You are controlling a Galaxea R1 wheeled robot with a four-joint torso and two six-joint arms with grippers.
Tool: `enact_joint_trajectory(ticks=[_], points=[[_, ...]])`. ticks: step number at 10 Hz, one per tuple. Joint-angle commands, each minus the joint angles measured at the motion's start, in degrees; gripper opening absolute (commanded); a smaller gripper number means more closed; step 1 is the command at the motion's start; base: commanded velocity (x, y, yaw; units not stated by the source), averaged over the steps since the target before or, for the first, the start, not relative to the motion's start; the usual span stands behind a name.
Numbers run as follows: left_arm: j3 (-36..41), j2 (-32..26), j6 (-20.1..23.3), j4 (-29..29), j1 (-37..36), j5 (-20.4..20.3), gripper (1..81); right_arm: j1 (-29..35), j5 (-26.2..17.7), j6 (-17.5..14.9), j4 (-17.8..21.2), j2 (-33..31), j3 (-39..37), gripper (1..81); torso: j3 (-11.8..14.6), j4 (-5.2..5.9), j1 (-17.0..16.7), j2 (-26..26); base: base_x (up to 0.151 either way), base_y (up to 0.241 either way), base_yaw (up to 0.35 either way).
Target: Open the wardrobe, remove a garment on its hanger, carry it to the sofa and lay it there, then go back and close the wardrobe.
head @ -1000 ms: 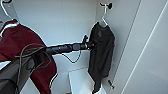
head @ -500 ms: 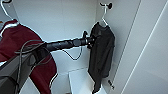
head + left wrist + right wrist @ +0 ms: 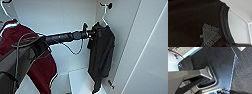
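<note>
Hanging inside the open wardrobe [image 3: 75,20] are a black shirt [image 3: 101,55] and dark red garment [image 3: 30,50]; left hand's [image 3: 91,34] grip is open.

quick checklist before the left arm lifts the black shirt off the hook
1. Wardrobe open, inside reachable: ok, the white back wall shows.
2. Black shirt on its white hanger: ok.
3. Hanger on the wall hook: ok, hooked on.
4. Left claw at the shirt's collar: ok, arm reaches it.
5. Claw closed on the shirt: not yet, it is open.
6. Dark red garment apart from the shirt: ok, it hangs on the other side.
</note>
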Motion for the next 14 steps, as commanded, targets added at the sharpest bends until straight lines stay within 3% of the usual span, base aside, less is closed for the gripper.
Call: enact_joint_trajectory(ticks=[1,11,14], points=[[-2.2,0.6,-1.2,-0.5,-12.1,0.3,81.1,1.3,-3.2,0.1,0.3,0.2,0.4,81.1,0.0,0.00,0.0,0.0,0.000,0.000,0.000],[-9.3,6.9,-2.8,0.1,-17.6,0.6,81.1,0.6,-3.1,0.1,0.2,0.3,0.3,81.1,0.0,0.00,0.0,0.0,0.000,0.000,0.000],[-7.1,5.3,-2.8,0.1,-18.8,0.5,81.1,0.6,-3.1,0.1,0.2,0.4,0.2,81.1,0.0,0.00,0.0,0.0,0.000,0.000,0.000]])
